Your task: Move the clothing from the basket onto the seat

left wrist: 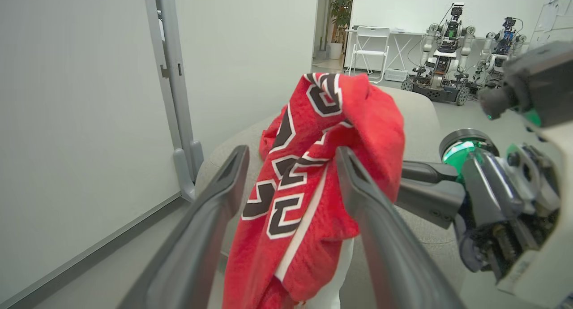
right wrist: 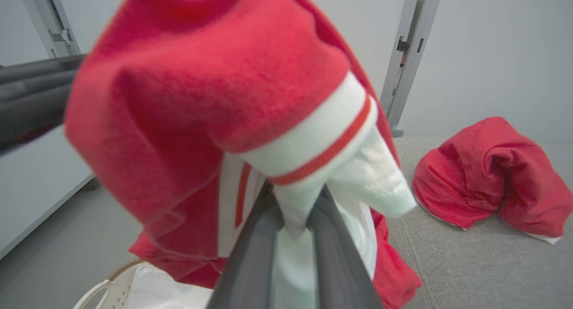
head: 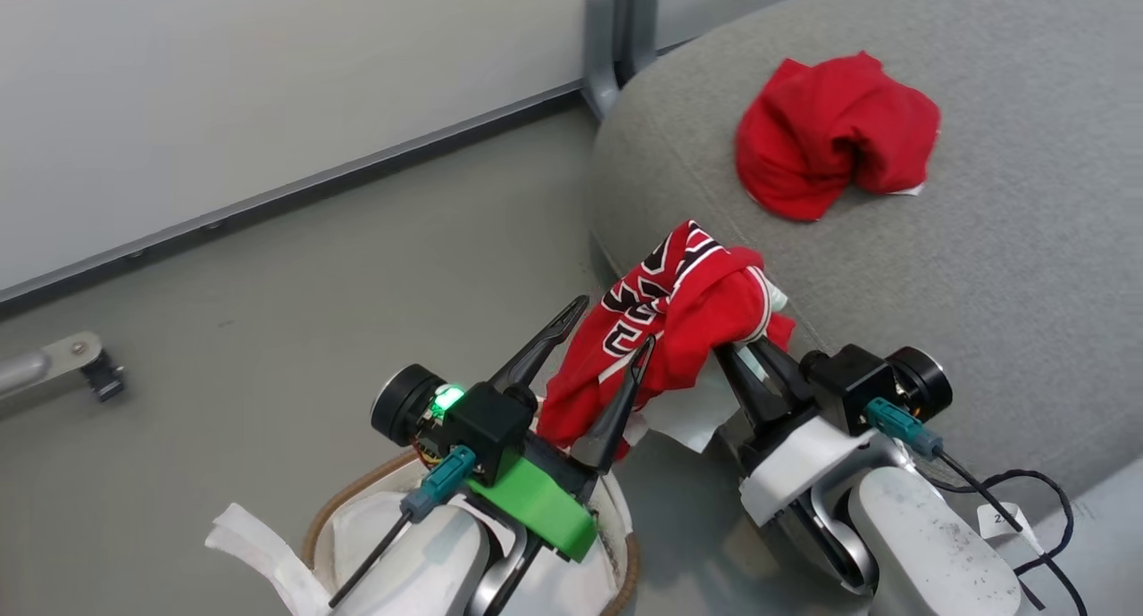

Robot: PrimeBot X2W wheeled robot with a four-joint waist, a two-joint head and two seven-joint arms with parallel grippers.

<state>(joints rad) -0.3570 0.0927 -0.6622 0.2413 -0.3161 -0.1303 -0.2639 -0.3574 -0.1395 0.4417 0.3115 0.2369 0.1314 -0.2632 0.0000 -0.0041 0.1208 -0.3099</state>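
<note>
Head view, left to right: what does the basket [head: 335, 500] hold? [Trainee]

Its brown rim shows at the bottom edge of the view, around a white liner [head: 254, 540] with one flap hanging out on the left. The left forearm covers most of the inside. Whether any clothing remains in it cannot be told. [Technician]

State of the left gripper [head: 615, 323]? [Trainee]

It is above the basket with its fingers spread wide and nothing held. The left wrist view shows the jersey [left wrist: 313, 165] hanging between the fingers. Contact cannot be confirmed. [Technician]

And the jersey itself? [Trainee]

It is out of the basket and hangs at the left edge of the seat [head: 982, 286], not yet laid on it. Its tail trails down toward the basket rim. The right gripper [head: 755, 357] is closed tight on the white, red-striped hem. In the right wrist view a thin white sheet [right wrist: 371, 174] appears pinched in with the hem, probably part of the clothing. [Technician]

Procedure for this step? [Trainee]

1. Keep the left gripper open and clear of the fabric.
2. Raise the right gripper until the tail clears the rim.
3. Carry it well in from the seat edge, since a release at the edge risks the jersey sliding off.
4. Check that the white sheet comes along.
5. Release beside the plain red garment [head: 835, 134], which lies crumpled well in from the seat's edges. [Technician]
</note>
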